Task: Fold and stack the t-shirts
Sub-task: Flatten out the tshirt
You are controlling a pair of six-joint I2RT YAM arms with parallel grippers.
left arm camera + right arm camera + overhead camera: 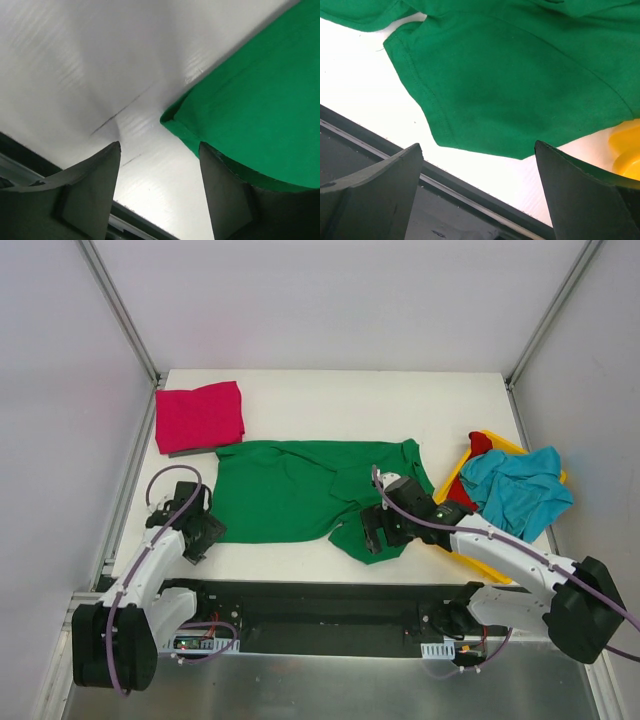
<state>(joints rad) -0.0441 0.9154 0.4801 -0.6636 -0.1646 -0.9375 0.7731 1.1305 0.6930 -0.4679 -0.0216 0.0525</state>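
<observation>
**Item 1. Green t-shirt** [285, 490]: spread flat and unfolded on the middle of the white counter [330, 405], with wrinkles through the body. One sleeve is seen lying mostly flat toward the counter's near edge on the right.

**Item 2. Magenta t-shirt** [198, 416]: folded into a neat rectangle and placed at the far left corner of the counter. It is just beside the green t-shirt's far left corner.

**Item 3. Teal t-shirt** [520, 490]: crumpled and heaped in the yellow bin [478, 562] at the counter's right edge, with cloth draped over the bin's rim.

**Item 4. Red t-shirt** [480, 446]: held in the same bin and mostly buried under the teal t-shirt. Only a small part is shown at the far end, and its condition cannot be judged.

**Item 5. Left fingers** [95, 185]: set low at the green t-shirt's near left hem corner, which is framed in the gap between them. They are parted and nothing is pinched. The right-hand finger appears to lie over the cloth edge, though contact cannot be confirmed.

**Item 6. Right fingers** [385, 185]: spread wide above the sleeve near the counter's front edge. No cloth is gripped, and a sliver of the yellow bin is seen beside them.
</observation>
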